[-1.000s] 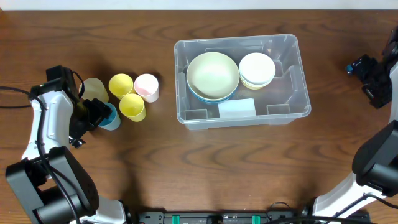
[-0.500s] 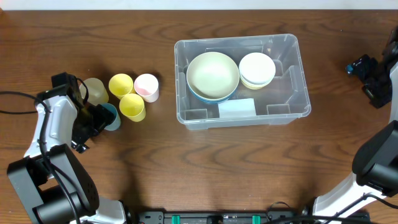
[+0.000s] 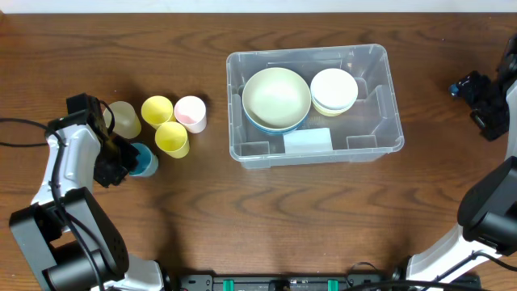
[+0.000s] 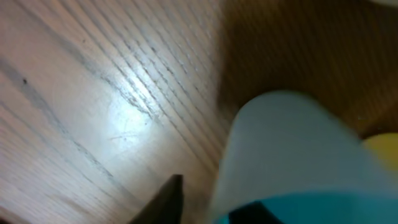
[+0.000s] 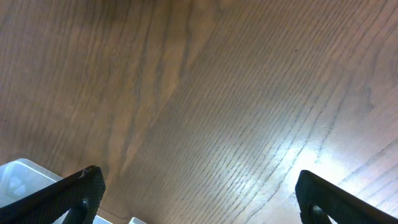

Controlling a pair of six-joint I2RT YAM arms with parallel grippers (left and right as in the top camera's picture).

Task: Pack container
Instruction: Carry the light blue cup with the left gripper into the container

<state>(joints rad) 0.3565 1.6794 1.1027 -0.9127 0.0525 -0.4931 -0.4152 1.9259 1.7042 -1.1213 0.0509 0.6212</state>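
The container (image 3: 393, 97), a clear rectangular bin, sits right of centre and holds a pale green bowl (image 3: 277, 97), a white bowl (image 3: 334, 87) and a pale label (image 3: 307, 141). Left of it stand several cups: a blue cup (image 3: 146, 161), two yellow ones (image 3: 157, 109) (image 3: 172, 138), a pink one (image 3: 191, 113) and a beige one (image 3: 123, 118). My left gripper (image 3: 123, 161) is shut on the blue cup (image 4: 292, 155), one finger (image 4: 169, 200) outside its wall and the other inside. Far right, my right gripper (image 3: 483, 99) hangs open (image 5: 199, 199) over bare wood.
The two yellow cups and the beige cup stand close around the blue cup. A corner of the container (image 5: 17, 175) shows at the lower left of the right wrist view. Wooden tabletop lies between the cups and the bin.
My left gripper has closed on the blue cup's wall; half a second ago its fingers stood open around it. The right arm has not moved.
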